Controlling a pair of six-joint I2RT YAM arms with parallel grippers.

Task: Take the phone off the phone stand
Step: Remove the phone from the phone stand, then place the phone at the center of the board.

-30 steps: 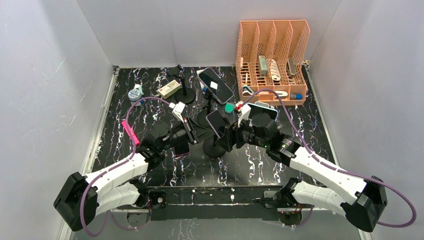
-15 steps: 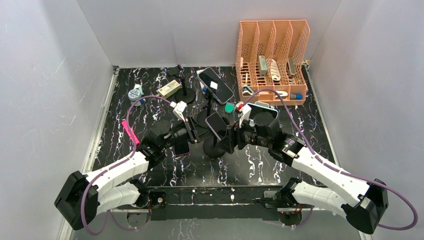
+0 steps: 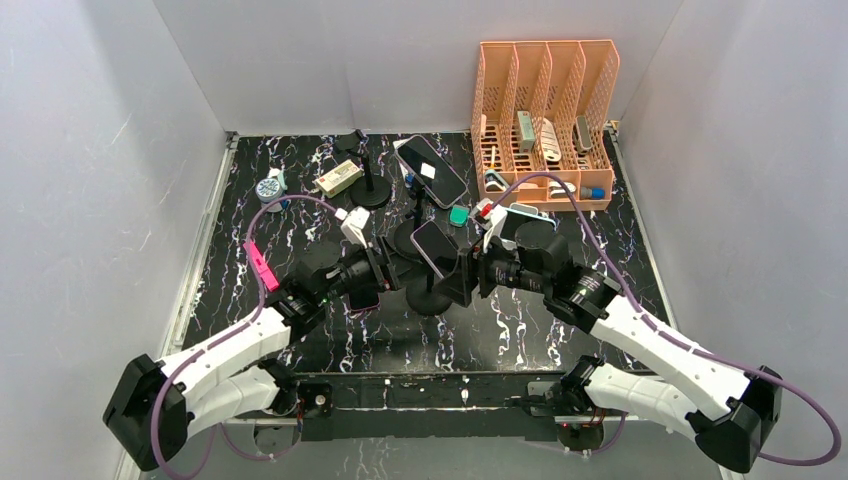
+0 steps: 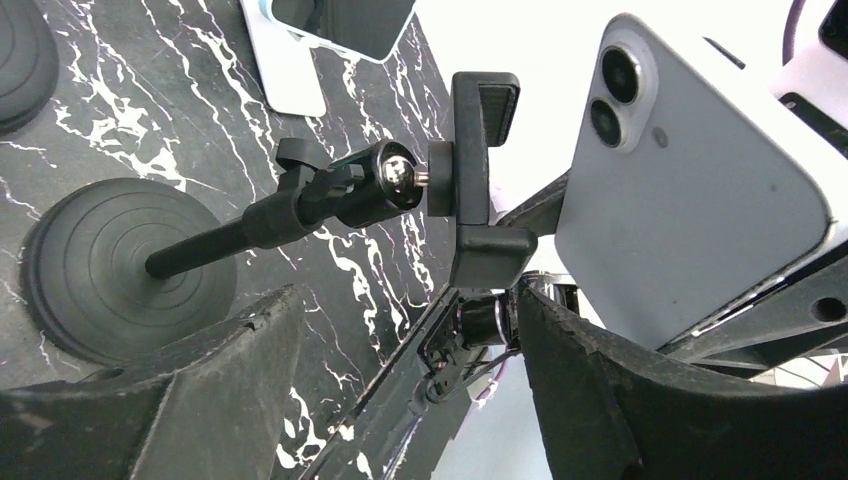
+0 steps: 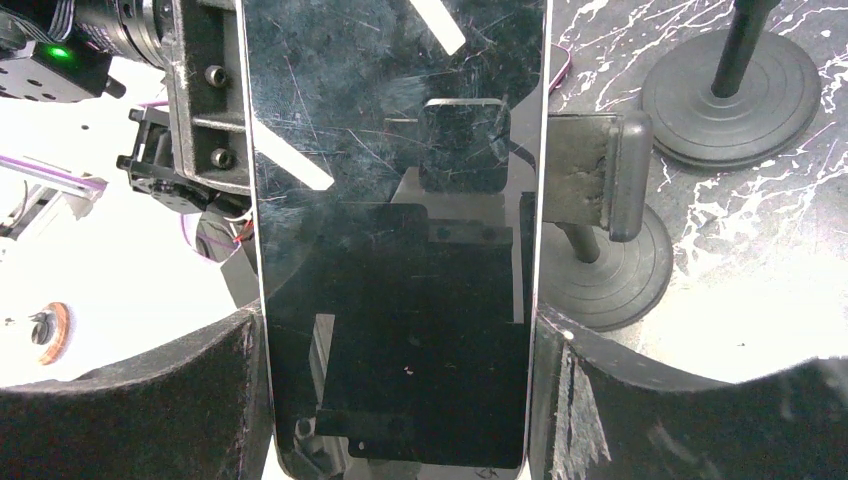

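The phone (image 3: pixel 437 248) has a lavender back (image 4: pixel 690 200) and a dark screen (image 5: pixel 395 200). My right gripper (image 5: pixel 400 335) is shut on its long edges, one finger (image 5: pixel 620 400) on each side. The black phone stand (image 3: pixel 430 295) rises from a round base (image 4: pixel 130 255). Its clamp (image 4: pixel 480 180) is empty in the left wrist view and sits just left of the phone with a gap between them. One clamp jaw (image 5: pixel 600 175) shows beside the phone's right edge. My left gripper (image 4: pixel 410 320) is open just short of the stand, holding nothing.
A second phone (image 3: pixel 432 170) sits on another stand behind. An empty stand (image 3: pixel 370 185) is at the back left. A peach file organizer (image 3: pixel 545 110) fills the back right. A pink marker (image 3: pixel 262 265), a flat phone (image 3: pixel 362 296) and a teal-cased phone (image 3: pixel 525 215) lie nearby.
My left gripper's jaws have opened wide beside the stand. My right gripper still holds the phone and has barely shifted.
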